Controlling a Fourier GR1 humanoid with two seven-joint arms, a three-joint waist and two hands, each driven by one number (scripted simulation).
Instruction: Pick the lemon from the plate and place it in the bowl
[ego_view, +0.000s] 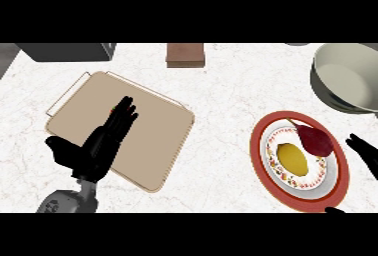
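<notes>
Lemon (293, 157) on plate (266, 172); right hand (363, 152) cropped, fingers indiscernible; left hand (103, 142) fingers relaxed.

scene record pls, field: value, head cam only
lemon: on the plate, not yet picked
plate: red rim, right of centre
red fruit: on same plate, beside the lemon, toward the bowl
bowl: upper right, nothing visible inside
tray: tan, left of centre
left hand: open, fingers straight, over the tray
right hand: at right edge beside the plate, only partly in view
brown block: top centre
</notes>
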